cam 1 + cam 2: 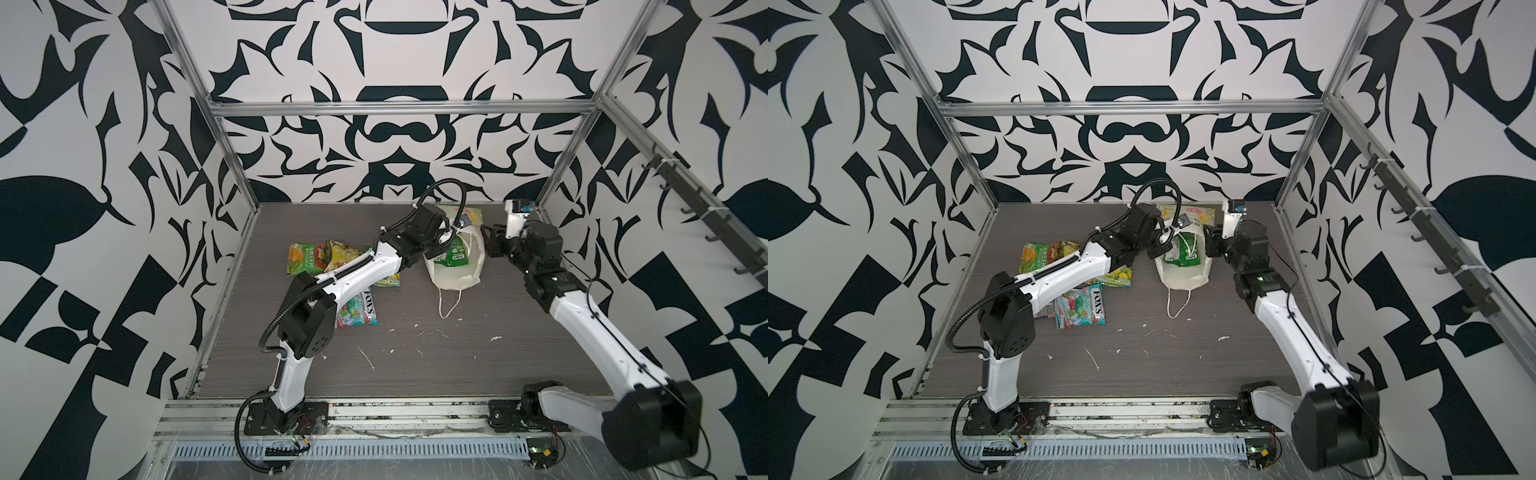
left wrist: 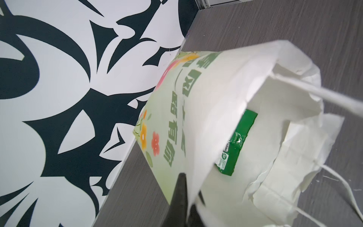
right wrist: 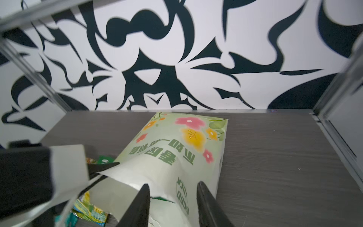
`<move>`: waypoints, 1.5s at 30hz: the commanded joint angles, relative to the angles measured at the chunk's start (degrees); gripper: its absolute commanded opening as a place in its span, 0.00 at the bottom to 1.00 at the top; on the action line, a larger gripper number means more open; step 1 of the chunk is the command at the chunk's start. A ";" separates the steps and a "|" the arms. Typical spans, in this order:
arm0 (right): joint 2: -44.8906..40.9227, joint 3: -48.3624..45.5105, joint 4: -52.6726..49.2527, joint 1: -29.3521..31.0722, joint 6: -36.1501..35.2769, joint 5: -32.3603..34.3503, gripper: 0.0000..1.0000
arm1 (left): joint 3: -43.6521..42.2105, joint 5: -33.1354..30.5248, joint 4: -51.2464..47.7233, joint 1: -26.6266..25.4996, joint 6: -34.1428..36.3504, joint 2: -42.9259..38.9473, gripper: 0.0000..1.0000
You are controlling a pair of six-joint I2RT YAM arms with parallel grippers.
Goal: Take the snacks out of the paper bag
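Grey table (image 1: 415, 365), patterned walls (image 1: 395, 137): I am pinching the rim of the paper bag (image 1: 457, 276) tight in the left pincer (image 2: 187, 186) while the right pincer (image 3: 173, 184) is beside the bag, jaws apart. A green FOX'S packet (image 1: 455, 255) is lying inside; lifting the rim slowly should avoid tearing.

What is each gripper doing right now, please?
Left gripper: shut on the paper bag at its rim.
Right gripper: open, holding nothing.

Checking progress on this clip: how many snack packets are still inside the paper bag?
1 visible: a green packet just inside the open mouth of the paper bag, which lies on its side. More may be hidden deeper in the bag.
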 commanded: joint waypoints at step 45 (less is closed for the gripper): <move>46.04 -26.80 79.72 5.12 51.11 -4.28 0.32 | 2.60 7.61 -2.13 -6.20 -14.48 4.66 0.00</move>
